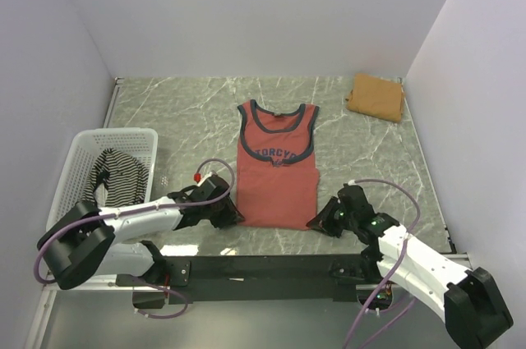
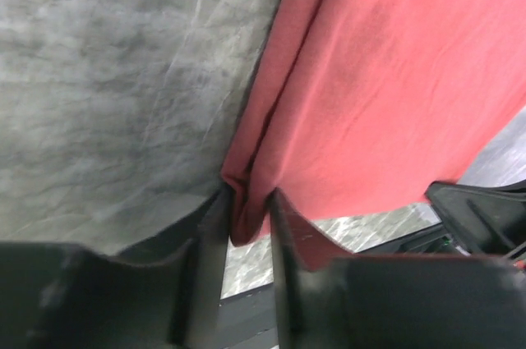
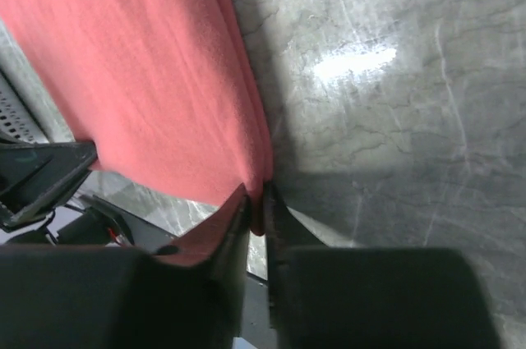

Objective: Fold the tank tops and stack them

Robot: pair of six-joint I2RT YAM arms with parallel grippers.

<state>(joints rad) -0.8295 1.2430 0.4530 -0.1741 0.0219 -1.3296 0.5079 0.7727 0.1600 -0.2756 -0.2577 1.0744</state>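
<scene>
The rust-red tank top [image 1: 277, 164] lies flat on the marble table, neck at the far end, dark trim and chest print showing. My left gripper [image 1: 233, 216] is shut on its near left hem corner [image 2: 246, 213]. My right gripper [image 1: 319, 222] is shut on its near right hem corner [image 3: 258, 201]. The tan-brown tank top [image 1: 376, 96] lies folded at the far right corner. The black-and-white striped tank top [image 1: 117, 175] lies bunched in the white mesh basket [image 1: 82, 156] at the left.
White walls close the table at the back and both sides. The black base rail [image 1: 263, 268] runs along the near edge, just behind both grippers. The basket stands close to the left arm.
</scene>
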